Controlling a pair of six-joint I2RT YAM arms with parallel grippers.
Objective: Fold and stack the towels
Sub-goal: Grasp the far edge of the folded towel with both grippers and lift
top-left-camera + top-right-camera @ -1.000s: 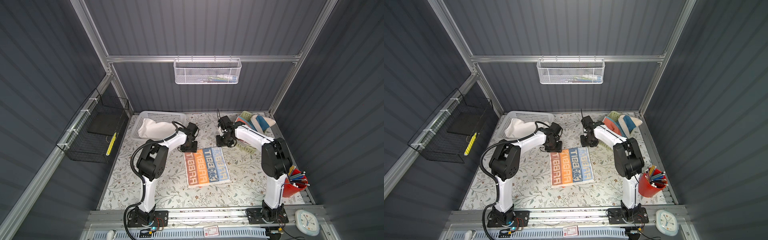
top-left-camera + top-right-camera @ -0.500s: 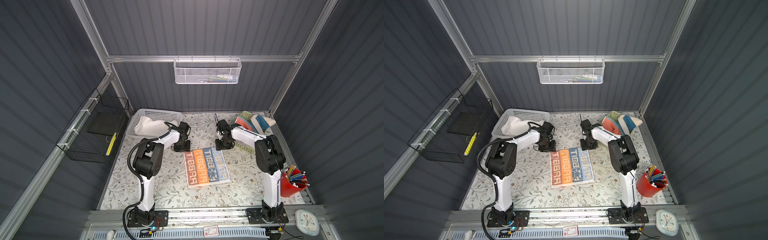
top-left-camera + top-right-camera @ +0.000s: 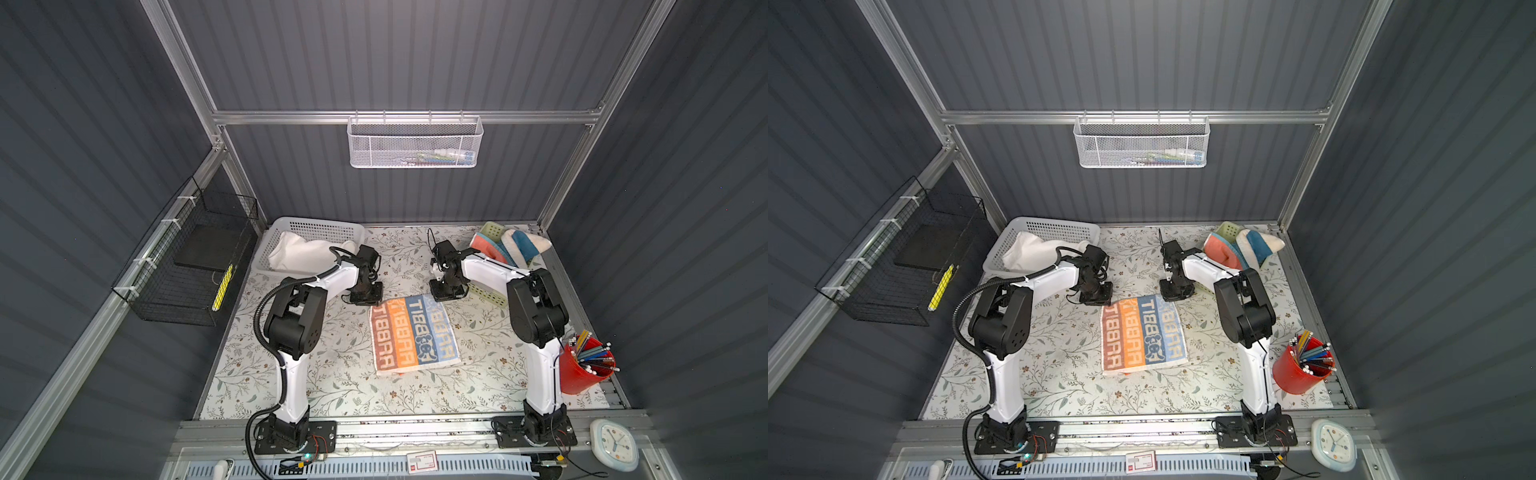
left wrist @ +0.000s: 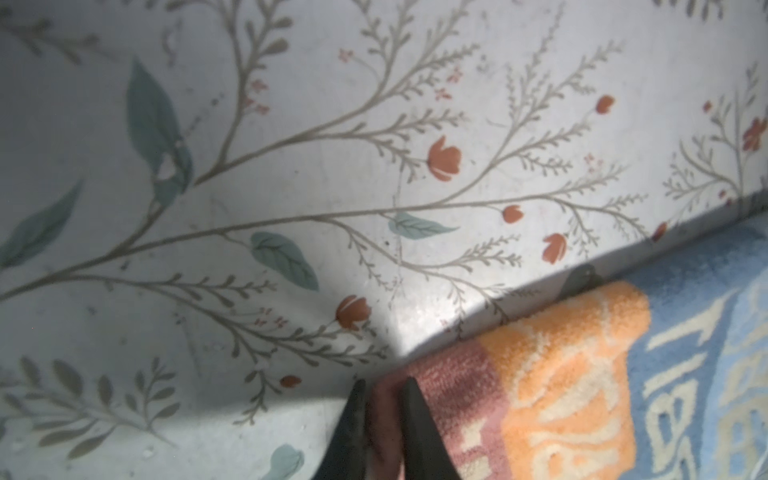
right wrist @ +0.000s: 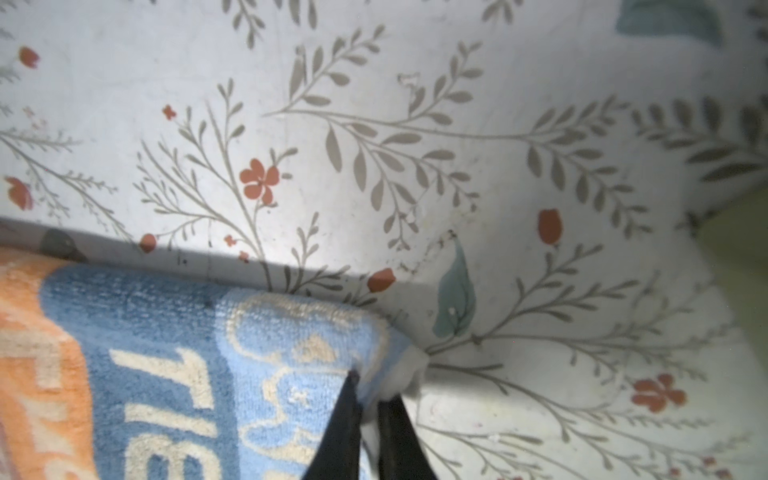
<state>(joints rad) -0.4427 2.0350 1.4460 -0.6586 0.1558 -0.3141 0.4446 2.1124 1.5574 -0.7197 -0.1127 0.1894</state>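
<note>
Left wrist view: the left hand (image 4: 383, 384) is clenched on one far corner of the orange-blue towel (image 4: 561, 374), with the dull red-brown edge stripe pinched between its two dark fingers. In the right wrist view the right hand (image 5: 368, 388) is clenched on the other far corner, where the pale blue terry ends in a whitish hem.

In both top views the orange-blue towel (image 3: 415, 332) (image 3: 1142, 332) lies flat in the middle of the flower-patterned tabletop (image 3: 332, 374), between the two arms. It is a rectangle of four lengthwise stripes: red-brown, orange, mid blue and light blue. Each stripe carries big pale block letters, and there is a small dark figure on the blue part. Its long axis runs from the back of the tabletop toward the arm bases, slightly skewed, with the far short edge at the hands.

A white towel (image 3: 303, 253) sits in the white basket (image 3: 320, 226) at back left. A coral towel (image 3: 488, 249) and a cream towel (image 3: 525, 245) lie by the green basket (image 3: 494, 229) at back right.
</note>
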